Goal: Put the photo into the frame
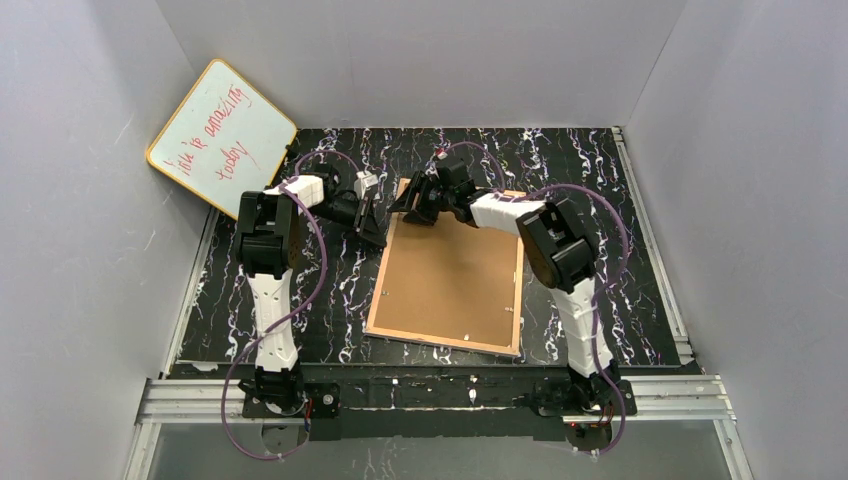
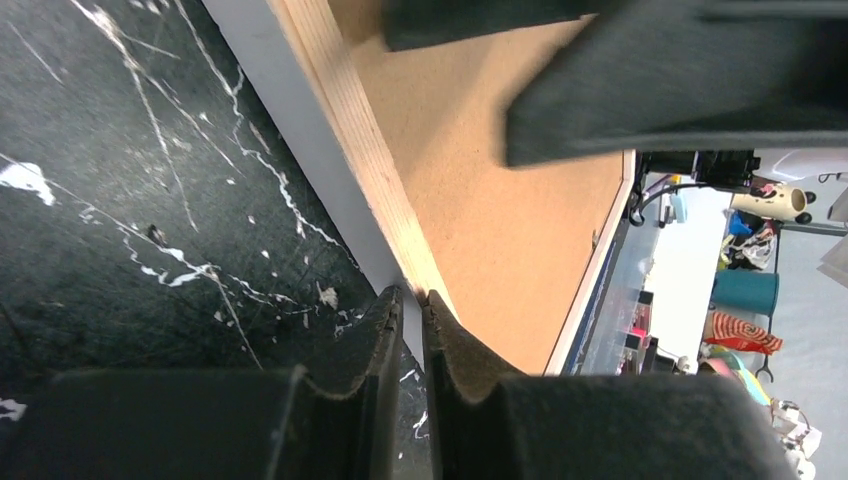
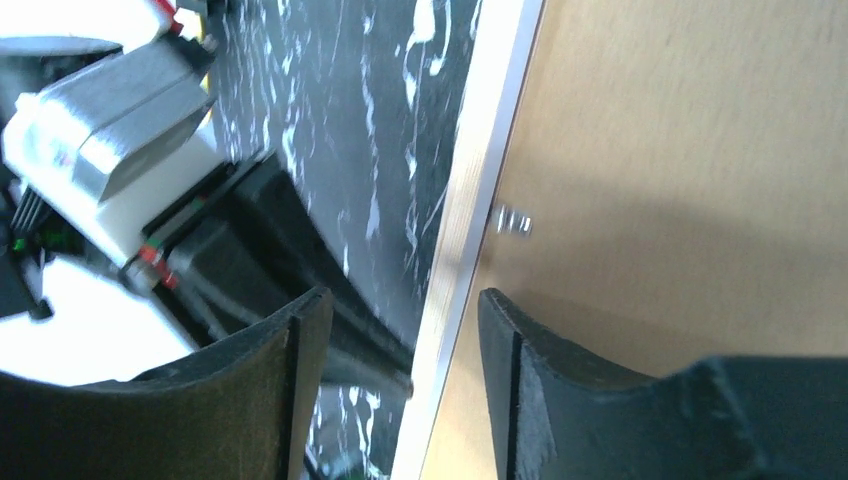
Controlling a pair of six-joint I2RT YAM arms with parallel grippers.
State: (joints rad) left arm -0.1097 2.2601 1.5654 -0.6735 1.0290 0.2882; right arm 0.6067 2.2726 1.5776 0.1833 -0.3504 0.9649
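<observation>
Left gripper pinched almost shut on the wooden rim of the frame, right gripper agape astride its left edge, frame back-up on the marbled table, photo unseen; we judge the frame is being steadied and its backing board needs lifting next.

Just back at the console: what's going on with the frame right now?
The frame lies back-up on the table, with the brown backing board showing. The left gripper has its jaws pinched on the frame's left rail near the far corner. The right gripper hovers open, jaws straddling the edge nearby. No photo is visible.
</observation>
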